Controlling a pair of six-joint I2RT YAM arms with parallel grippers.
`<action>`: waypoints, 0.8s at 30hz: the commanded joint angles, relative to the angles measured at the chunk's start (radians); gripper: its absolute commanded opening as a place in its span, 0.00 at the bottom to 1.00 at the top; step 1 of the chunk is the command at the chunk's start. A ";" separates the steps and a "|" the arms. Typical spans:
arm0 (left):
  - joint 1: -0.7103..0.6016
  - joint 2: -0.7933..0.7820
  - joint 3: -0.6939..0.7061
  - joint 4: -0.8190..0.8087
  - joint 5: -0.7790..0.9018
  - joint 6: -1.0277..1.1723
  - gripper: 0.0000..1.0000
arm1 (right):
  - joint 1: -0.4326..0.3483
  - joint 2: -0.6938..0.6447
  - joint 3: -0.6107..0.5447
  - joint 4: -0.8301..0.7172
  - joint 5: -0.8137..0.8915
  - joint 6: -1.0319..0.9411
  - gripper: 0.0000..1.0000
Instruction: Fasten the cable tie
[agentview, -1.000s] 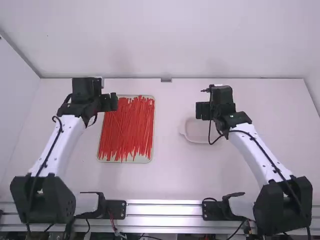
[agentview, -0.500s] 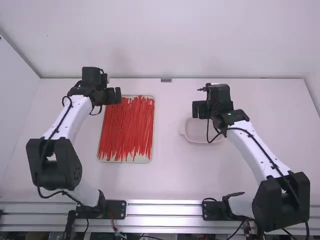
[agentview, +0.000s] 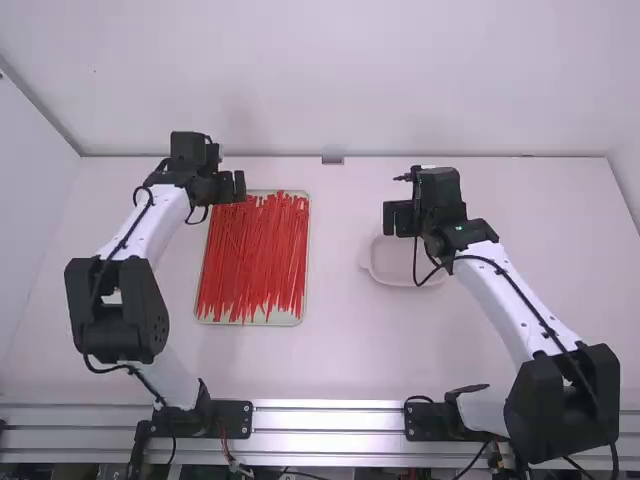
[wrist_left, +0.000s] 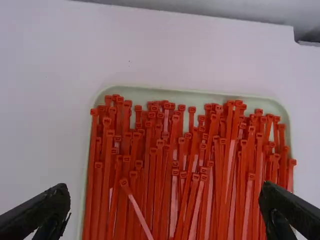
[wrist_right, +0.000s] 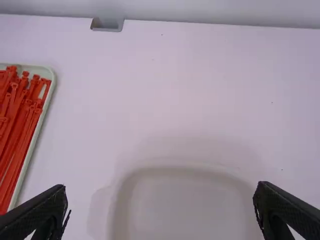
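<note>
A heap of red cable ties (agentview: 258, 256) (wrist_left: 185, 165) lies lengthwise in a pale green tray (agentview: 302, 310) (wrist_left: 105, 95) left of the table's middle. My left gripper (agentview: 222, 188) (wrist_left: 165, 220) hovers over the tray's far left end, open wide, with nothing between its fingers. My right gripper (agentview: 408, 216) (wrist_right: 160, 220) hangs open above the far edge of a white dish (agentview: 382, 262) (wrist_right: 185, 200), which holds nothing. The tray's corner and a few tie heads (wrist_right: 20, 100) lie off to one side in the right wrist view.
A small grey bracket (agentview: 332, 157) (wrist_right: 107, 24) sits at the foot of the back wall. White walls close in the table at the back and left. Bare tabletop lies between tray and dish and toward the front rail (agentview: 330, 412).
The left arm swung farther back and slightly right, bringing its gripper over the tray's far left end. The right gripper edged a little to the left.
</note>
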 joint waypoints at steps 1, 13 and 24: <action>0.009 0.012 0.024 0.015 0.007 0.015 0.99 | 0.018 0.009 0.038 0.003 -0.002 0.001 0.99; 0.009 0.116 0.024 0.110 0.060 0.060 0.99 | 0.036 0.009 0.038 0.002 0.001 -0.017 0.99; -0.010 0.255 0.023 0.202 0.058 0.152 0.99 | 0.037 0.010 0.038 -0.003 0.001 -0.017 0.99</action>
